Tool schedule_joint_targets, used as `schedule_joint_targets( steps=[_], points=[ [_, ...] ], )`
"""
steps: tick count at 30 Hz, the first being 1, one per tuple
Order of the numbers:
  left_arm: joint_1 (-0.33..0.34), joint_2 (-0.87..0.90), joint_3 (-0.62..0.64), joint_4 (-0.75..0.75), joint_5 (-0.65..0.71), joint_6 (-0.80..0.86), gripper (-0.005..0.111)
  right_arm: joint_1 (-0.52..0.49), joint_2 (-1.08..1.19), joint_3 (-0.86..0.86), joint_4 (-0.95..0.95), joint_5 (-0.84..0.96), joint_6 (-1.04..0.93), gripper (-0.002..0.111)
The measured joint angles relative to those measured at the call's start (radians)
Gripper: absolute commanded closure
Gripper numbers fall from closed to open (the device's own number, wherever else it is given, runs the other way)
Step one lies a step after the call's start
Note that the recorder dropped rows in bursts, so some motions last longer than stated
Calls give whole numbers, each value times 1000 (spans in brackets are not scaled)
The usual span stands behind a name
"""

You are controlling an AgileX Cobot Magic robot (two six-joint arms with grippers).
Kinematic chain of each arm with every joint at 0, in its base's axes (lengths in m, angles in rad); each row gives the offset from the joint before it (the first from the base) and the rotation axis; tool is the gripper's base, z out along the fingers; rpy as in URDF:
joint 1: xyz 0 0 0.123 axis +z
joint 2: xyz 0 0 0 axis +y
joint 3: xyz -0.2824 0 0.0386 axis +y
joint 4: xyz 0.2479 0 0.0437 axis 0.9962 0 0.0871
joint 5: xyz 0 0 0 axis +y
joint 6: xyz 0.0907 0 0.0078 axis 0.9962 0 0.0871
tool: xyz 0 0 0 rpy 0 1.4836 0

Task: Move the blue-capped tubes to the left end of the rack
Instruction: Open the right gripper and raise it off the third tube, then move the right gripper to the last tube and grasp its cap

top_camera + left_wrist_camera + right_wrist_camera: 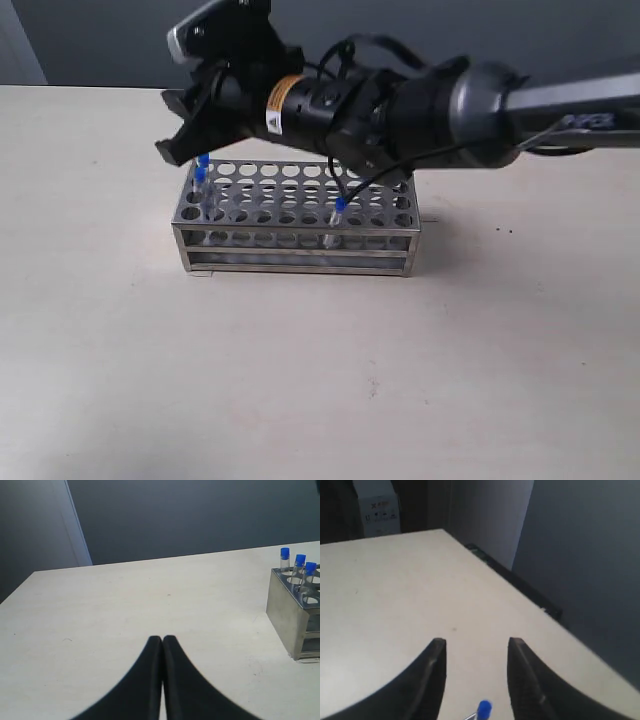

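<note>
I see the rack, shiny steel with rows of round holes, standing near the middle of the table. Three thin clear tubes with bright blue caps cluster at its left end. A fourth tube stands alone toward the front, right of middle. My right gripper hangs over the left end with its fingers partly open, gripping nothing, and one blue cap shows between them. My left gripper is pressed closed and empty, well apart from the rack. The table is pale beige and matte, with a dark grey wall behind.
</note>
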Motion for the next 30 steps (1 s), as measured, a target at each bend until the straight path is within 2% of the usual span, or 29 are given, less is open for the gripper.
schedule_joint_targets(
  steps=[4, 11, 17, 30],
  points=[
    [0, 0, 0, 0, 0, 0, 106, -44, -115, 57, 11, 3, -27, 69],
    [0, 0, 0, 0, 0, 0, 106, -175, -289, 445, 152, -245, -35, 69],
    [0, 0, 0, 0, 0, 0, 106, -187, -301, 682, 189, -391, -35, 69],
    [0, 0, 0, 0, 0, 0, 106, -187, -166, 716, 190, -534, 26, 69]
  ],
)
